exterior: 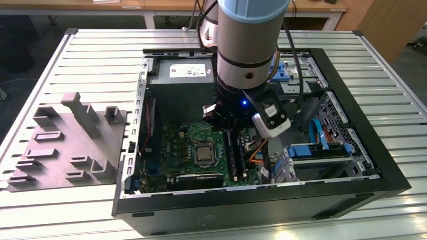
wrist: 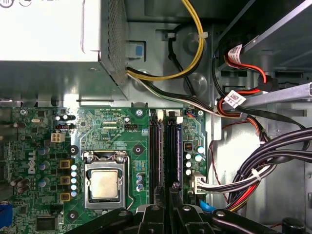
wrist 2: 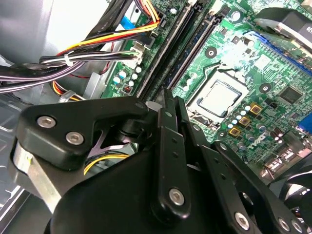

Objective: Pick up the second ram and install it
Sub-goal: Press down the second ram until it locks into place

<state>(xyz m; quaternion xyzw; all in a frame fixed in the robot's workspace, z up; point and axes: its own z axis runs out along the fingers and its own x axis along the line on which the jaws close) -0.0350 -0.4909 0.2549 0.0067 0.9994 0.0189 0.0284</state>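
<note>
**Colleague:** What do the cameras show?

**Me:** An open computer case (exterior: 363,150) lies on a slatted metal tabletop (exterior: 100,55). A grey moulded tray (exterior: 67,145) sits at the exterior view's left. My arm reaches down into the case, and the hand (wrist: 168,217) hangs low over the green motherboard (wrist: 112,126), just beside the processor socket (wrist: 105,183).

**Colleague:** Is the hand holding anything?

**Me:** Its fingers (wrist: 155,219) are drawn close together, with only a thin gap. I cannot tell whether they are pinching the stick.

**Colleague:** Where is the second ram?

**Me:** At lower centre of the first wrist view, two black memory slots (wrist: 157,151) run upward from the hand. A dark bluish strip in the right-hand one is, I judge, the second ram (wrist: 171,151), seen edge-on.

**Colleague:** Which step is this?

**Me:** I judge it to be the install, not the pick-up. It calls for the stick to be square in its slot, with even downward pressure.
</note>
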